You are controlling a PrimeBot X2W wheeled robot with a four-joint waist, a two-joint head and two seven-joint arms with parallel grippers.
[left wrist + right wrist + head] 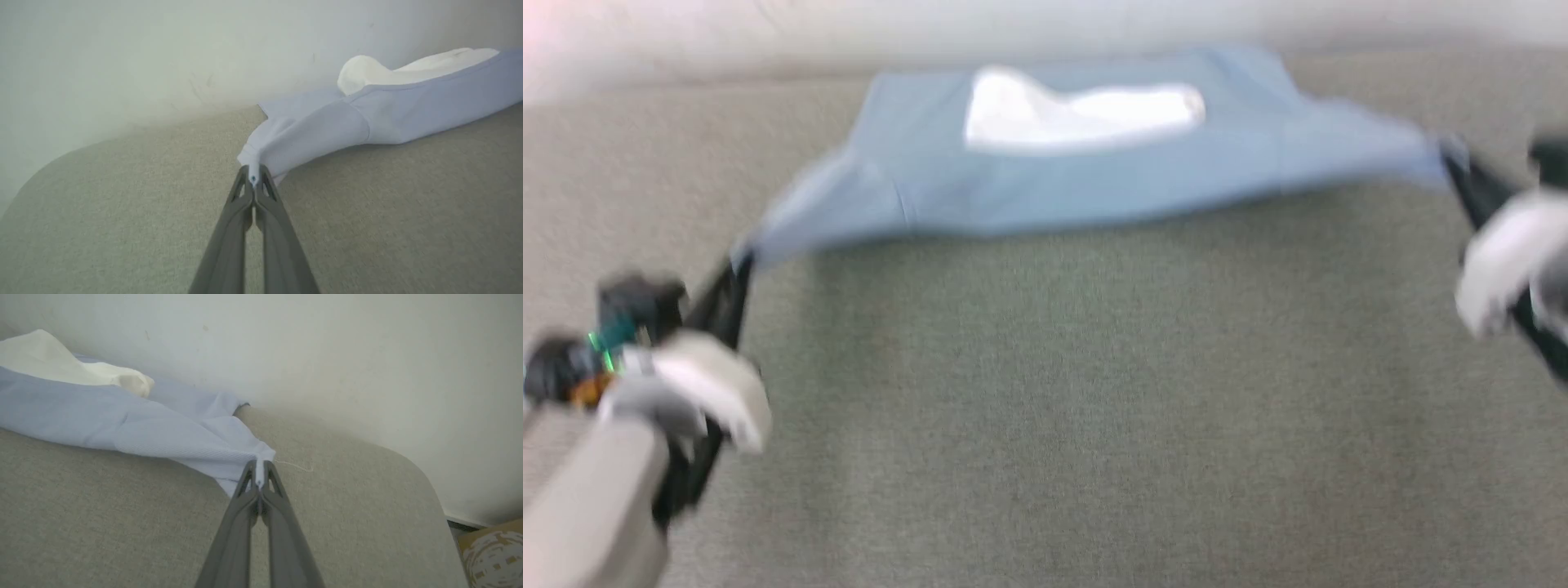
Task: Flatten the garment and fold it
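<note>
Garment [1094, 188], one, between left hand [254, 178], right hand [259, 474]

Garment stretched across far side of table, held at both ends

Head view: garment [1094, 180] on table [1045, 408] at 12 o'clock, collar [1078, 114] atop its middle, wall [1045, 24] just behind. Left gripper [739, 265] at 9 o'clock pinches garment's left end; right gripper [1454, 155] at 2 o'clock pinches right end. Right wrist view: box [490, 555] at 4 o'clock, past table edge.

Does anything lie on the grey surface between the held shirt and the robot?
Nothing visible does. The left gripper and right gripper pinch the garment directly; the grey surface before it shows no object.
</note>
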